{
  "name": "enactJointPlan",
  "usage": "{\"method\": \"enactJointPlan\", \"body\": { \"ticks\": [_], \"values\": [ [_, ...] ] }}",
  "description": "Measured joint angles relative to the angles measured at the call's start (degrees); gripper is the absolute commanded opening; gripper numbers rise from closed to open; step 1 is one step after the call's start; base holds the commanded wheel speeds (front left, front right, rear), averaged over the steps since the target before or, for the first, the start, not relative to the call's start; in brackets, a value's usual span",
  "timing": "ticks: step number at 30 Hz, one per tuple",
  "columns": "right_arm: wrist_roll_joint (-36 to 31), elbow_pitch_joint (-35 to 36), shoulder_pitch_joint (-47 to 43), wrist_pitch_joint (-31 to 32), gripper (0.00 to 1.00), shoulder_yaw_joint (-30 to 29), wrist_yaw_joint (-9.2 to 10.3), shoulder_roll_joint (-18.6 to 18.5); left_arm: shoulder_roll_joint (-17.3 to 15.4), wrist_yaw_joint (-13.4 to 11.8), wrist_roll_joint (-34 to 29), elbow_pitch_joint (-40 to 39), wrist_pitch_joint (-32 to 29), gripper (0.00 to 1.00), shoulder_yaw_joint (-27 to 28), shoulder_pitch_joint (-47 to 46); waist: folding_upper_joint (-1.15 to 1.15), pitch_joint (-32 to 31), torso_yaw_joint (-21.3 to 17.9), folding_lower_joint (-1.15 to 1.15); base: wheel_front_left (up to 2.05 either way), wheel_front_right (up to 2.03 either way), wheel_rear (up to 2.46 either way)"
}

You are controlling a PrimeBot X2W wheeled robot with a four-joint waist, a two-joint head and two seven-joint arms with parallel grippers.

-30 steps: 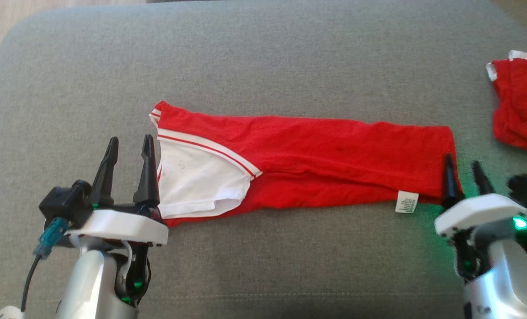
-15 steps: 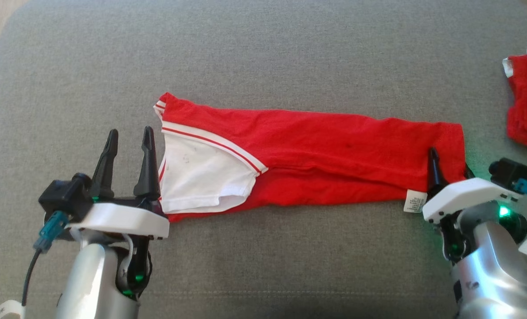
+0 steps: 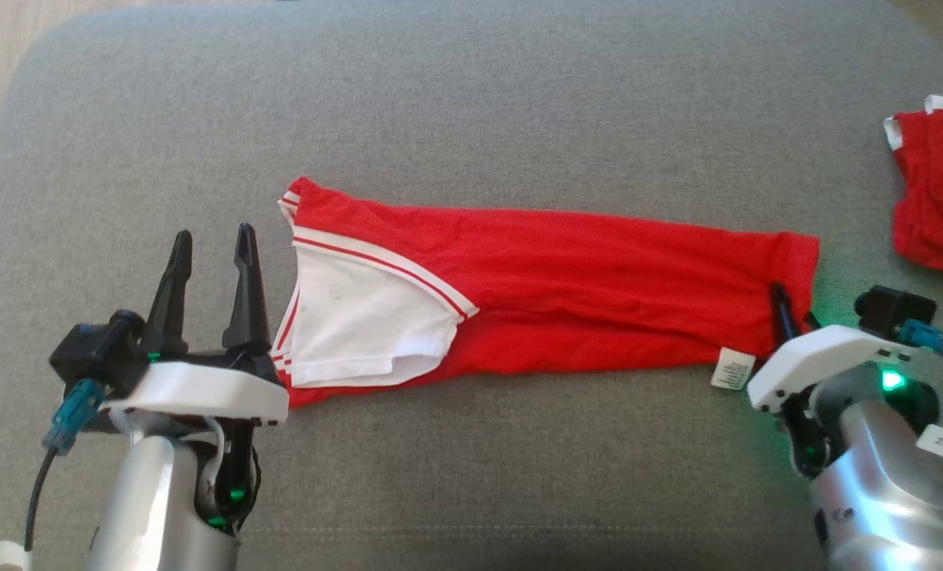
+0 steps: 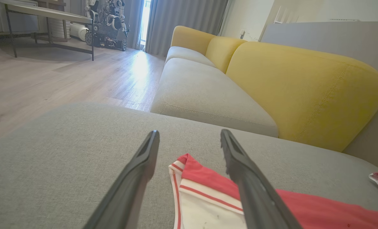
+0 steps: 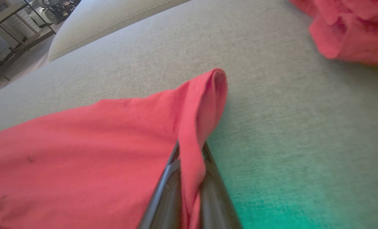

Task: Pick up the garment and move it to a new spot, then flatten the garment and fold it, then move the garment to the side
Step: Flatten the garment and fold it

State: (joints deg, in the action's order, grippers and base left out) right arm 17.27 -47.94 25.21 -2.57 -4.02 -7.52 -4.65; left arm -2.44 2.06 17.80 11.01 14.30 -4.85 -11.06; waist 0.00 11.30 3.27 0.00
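Observation:
The garment (image 3: 566, 293) is red with white trim and a white inner panel, folded into a long strip lying across the grey cushion (image 3: 471, 103). My right gripper (image 3: 788, 305) is shut on the garment's right edge, and the right wrist view shows the red hem (image 5: 193, 140) pinched between the two dark fingers (image 5: 163, 194). My left gripper (image 3: 208, 246) stands open just left of the garment's white collar end. Its fingers (image 4: 134, 181) are left of the striped corner (image 4: 184, 168) without gripping it.
A second red garment (image 3: 935, 190) with white trim lies bunched at the cushion's right edge. A white label (image 3: 731, 369) sticks out near my right gripper. A yellow sofa (image 4: 297, 82) and wooden floor (image 4: 49, 79) lie beyond the cushion.
My right gripper slid onto the garment's right edge and shut on it. My left gripper stayed open beside the collar end. The camera shifted slightly.

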Motion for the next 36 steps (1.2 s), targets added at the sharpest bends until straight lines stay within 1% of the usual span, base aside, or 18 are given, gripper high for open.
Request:
{"method": "enactJointPlan", "body": {
  "ticks": [4, 10, 12, 16, 21, 25, 29, 30, 33, 36],
  "values": [
    [-2.5, -0.2, 0.0, 0.0, 0.00, -2.8, 0.00, -1.7, 0.0, 0.0, 0.0, 0.0, 0.0, 1.00, 0.0, 0.1, 0.00, -0.7, -0.4, 0.00, 0.00, 0.00, 0.00],
    [-8.6, 1.0, -0.1, 0.1, 0.00, -12.2, 0.00, -5.3, 0.0, 0.0, 0.0, 0.0, 0.0, 1.00, 0.0, 0.3, 0.00, -1.5, -0.9, 0.00, 0.00, 0.00, 0.00],
    [-10.0, 2.1, -0.1, 0.7, 0.00, -13.7, -0.01, -5.4, 0.1, 0.0, 0.0, 0.0, 0.0, 1.00, -0.1, 0.3, 0.00, -1.7, -1.0, 0.00, 0.00, 0.00, 0.00],
    [-11.3, 5.4, -0.1, 2.2, 0.00, -12.9, -0.01, -3.8, 0.1, 0.0, 0.2, 0.1, 0.0, 1.00, -0.1, 0.3, 0.00, -2.1, -1.2, 0.00, 0.00, 0.00, 0.00],
    [-10.3, 12.6, -1.0, 5.0, 0.00, -9.1, -0.01, -1.1, 0.1, -0.1, 0.8, 0.3, 0.0, 1.00, -0.4, 0.3, 0.00, -2.9, -1.2, 0.00, 0.00, 0.00, 0.00],
    [-6.7, 20.1, -3.6, 8.5, 0.00, -3.7, -0.01, 0.6, 0.1, -0.1, 1.0, 0.4, 0.0, 1.00, -0.6, 0.5, 0.00, -3.9, -1.1, 0.00, 0.00, 0.00, 0.00],
    [-1.5, 27.9, -6.1, 12.7, 0.00, 2.5, -0.01, 1.2, 0.1, -0.1, 1.1, 0.4, 0.0, 1.00, -0.7, 0.5, 0.00, -4.8, -1.0, 0.00, 0.00, 0.00, 0.00],
    [-1.5, 27.9, -6.1, 12.7, 0.00, 2.5, -0.01, 1.2, 0.1, -0.1, 1.1, 0.4, 0.0, 1.00, -0.7, 0.5, 0.00, -4.8, -1.0, 0.00, 0.00, 0.00, 0.00],
    [5.4, 32.3, -7.3, 14.9, 0.00, 8.4, 0.00, 1.2, 0.1, -0.1, 1.6, 0.5, 0.0, 1.00, -1.0, 0.5, 0.00, -5.3, -0.7, 0.00, 0.00, 0.00, 0.00],
    [11.0, 34.6, -7.6, 15.4, 0.00, 13.2, 0.00, 1.3, 0.1, -0.5, 1.6, 0.5, 0.0, 1.00, -1.4, 0.6, 0.00, -5.2, -0.3, 0.00, 0.00, 0.00, 0.00]
  ]
}}
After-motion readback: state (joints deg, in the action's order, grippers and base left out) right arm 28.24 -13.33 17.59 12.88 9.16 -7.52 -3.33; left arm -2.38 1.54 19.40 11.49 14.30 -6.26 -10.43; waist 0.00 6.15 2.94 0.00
